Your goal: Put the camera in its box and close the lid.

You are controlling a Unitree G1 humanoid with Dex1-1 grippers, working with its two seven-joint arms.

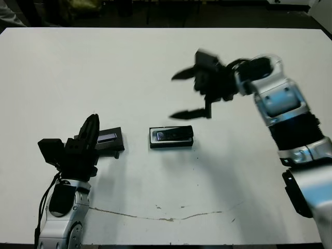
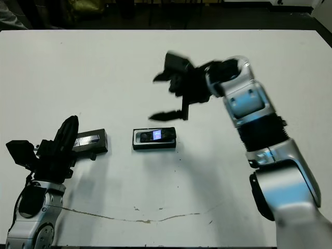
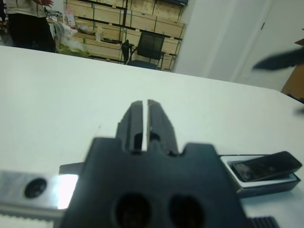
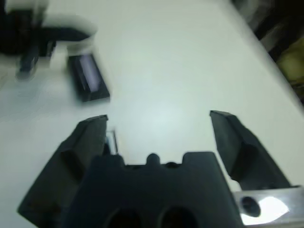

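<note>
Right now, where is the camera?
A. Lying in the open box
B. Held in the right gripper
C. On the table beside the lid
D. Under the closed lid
A: the camera lies in the box, one end propped on its rim in the left wrist view; the lid lies apart by the left gripper, and the right gripper is open and empty.

White table (image 1: 155,62) w/ black camera (image 1: 174,135) in black, white-lined box (image 1: 171,142); black lid (image 1: 106,140) (silver-grey strip).

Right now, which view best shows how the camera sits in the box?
The left wrist view: the camera lies tilted, one end raised above the box rim. Both eye views show it from above only, so it looks flat. The right wrist view is blurred.
</note>
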